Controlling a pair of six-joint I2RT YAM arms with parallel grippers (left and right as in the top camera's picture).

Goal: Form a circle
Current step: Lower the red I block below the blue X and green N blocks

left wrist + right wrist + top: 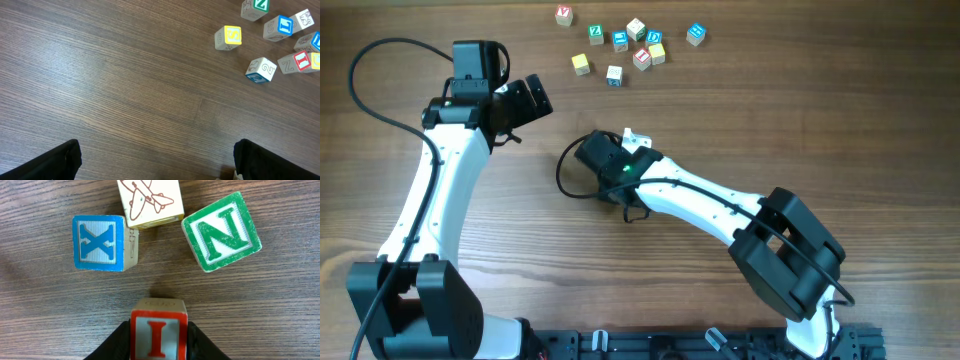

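The right wrist view looks down on the circle's cubes. A blue X cube [97, 242] sits at left, a cream airplane cube [149, 200] at top and a green N cube [221, 231] at right, tilted. Below them, a gap away, a red I cube [159, 330] rests on the wood, and my right gripper [159, 340] is partly open around it, black fingers [117, 342] at both sides. Overhead, the right gripper [620, 152] covers this group. My left gripper [160, 165] hangs open over bare wood [525, 100].
Several loose letter cubes [620, 42] are scattered along the table's far edge, including a yellow one [581, 63] and a white one [614, 75]. The left wrist view shows the yellow S cube [228, 37] and others at top right. A black cable [565, 175] loops beside the right gripper.
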